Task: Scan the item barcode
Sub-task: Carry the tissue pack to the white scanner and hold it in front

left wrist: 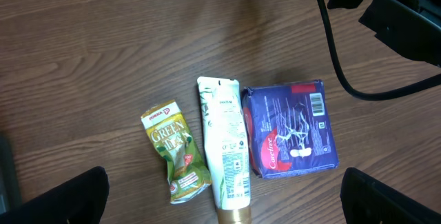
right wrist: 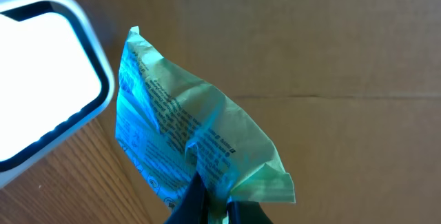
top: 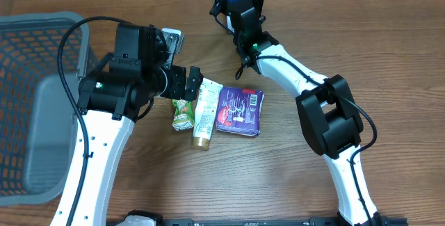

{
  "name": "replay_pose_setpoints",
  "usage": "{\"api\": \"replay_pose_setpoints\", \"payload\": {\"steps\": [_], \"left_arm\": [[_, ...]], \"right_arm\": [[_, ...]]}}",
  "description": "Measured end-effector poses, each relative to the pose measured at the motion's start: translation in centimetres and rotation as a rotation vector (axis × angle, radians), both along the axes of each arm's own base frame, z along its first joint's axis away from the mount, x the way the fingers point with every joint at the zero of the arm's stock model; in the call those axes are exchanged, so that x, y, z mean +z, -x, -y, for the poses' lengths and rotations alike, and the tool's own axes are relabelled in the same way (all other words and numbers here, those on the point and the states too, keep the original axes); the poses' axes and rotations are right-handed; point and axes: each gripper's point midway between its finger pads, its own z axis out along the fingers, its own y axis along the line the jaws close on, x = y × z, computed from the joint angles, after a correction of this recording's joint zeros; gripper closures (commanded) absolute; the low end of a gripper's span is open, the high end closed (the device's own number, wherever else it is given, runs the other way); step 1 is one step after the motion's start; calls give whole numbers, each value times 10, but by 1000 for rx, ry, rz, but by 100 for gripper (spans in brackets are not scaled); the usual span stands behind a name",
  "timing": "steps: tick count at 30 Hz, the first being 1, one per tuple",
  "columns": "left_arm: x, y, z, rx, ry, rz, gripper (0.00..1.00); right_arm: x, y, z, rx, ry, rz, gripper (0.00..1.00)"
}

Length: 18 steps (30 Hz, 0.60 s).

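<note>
My right gripper [right wrist: 210, 203] is closed on the lower edge of a thin green-blue packet of crinkled film with small print [right wrist: 186, 141]. The packet stands up from my fingers, in the air at the far side of the wooden table [left wrist: 103, 45], just beside a white rounded scanner with a bright window [right wrist: 34, 79]. It does not touch the scanner, as far as I see.

I judge the packet to be very light and soft. The film bends and wrinkles easily, and it is probably a little slippery, so a pinch on the flat sealed edge is the safest place. This leaves the printed face free. I cannot find the barcode in these views, so maybe the face needs turning toward the window, slowly, so that the film does not flap.

My left gripper [left wrist: 224, 195] is wide open and holds nothing. It hangs above three other things lying side by side: a small green tea sachet [left wrist: 176, 151], a white tube with a gold cap [left wrist: 224, 141] and a purple flat pack [left wrist: 293, 127].
</note>
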Motion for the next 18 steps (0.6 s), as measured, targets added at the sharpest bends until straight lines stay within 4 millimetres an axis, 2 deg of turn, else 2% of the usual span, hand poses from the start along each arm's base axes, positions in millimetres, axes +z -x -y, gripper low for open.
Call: {"api": "replay_pose_setpoints", "payload": {"steps": [4,6,7,10,12,14,16,17,18], "left_arm": [[0,0,0,0,0,0,0],[0,0,0,0,0,0,0],[0,0,0,0,0,0,0],[0,0,0,0,0,0,0],[0,0,0,0,0,0,1],[0,0,0,0,0,0,0],[0,0,0,0,0,1,0],[0,0,0,0,0,0,0],[0,0,0,0,0,0,0]], "right_arm": [[1,0,3,-22,-31,11,96],[-7,4,5,-31,-18,-36,96],[-17,8,7,-35,-1,-91,96],[-28,18,10,-32,-8,-178,96],[-17,27,11,-25,-32,-207,96],[6,41,16,-25,-76,-234,96],[63,68,24,-30,-234,-224,96],[76,77,27,-35,-283,-224,96],[102,93,31,-34,-387,-215,96]]}}
